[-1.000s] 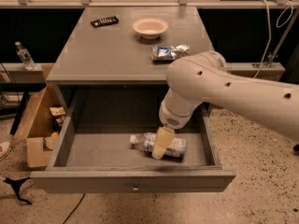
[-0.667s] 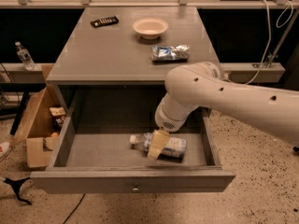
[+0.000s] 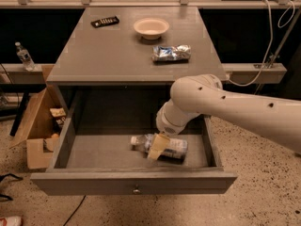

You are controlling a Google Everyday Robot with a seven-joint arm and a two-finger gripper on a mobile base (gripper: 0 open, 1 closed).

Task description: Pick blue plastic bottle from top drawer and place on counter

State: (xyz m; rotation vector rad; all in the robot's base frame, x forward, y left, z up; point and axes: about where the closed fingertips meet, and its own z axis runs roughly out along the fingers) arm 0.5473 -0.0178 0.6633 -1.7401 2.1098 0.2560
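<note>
The blue plastic bottle point(image 3: 174, 147) lies on its side in the open top drawer point(image 3: 134, 181), right of the middle, with its white cap pointing left. My gripper point(image 3: 157, 148) reaches down into the drawer on the end of the white arm point(image 3: 225, 105) and sits right on the bottle's middle, covering part of it. The grey counter point(image 3: 117, 51) lies above and behind the drawer.
On the counter are a white bowl point(image 3: 151, 27), a silvery-blue foil packet point(image 3: 171, 53) and a black flat device point(image 3: 105, 21). A cardboard box point(image 3: 40, 126) stands on the floor to the left of the drawer. A small clear bottle point(image 3: 23, 55) stands on the left ledge. Cables point(image 3: 277, 32) hang at the right.
The arm has shifted a little to the left and lower, bringing my gripper down onto the bottle. The bottle lies where it was.
</note>
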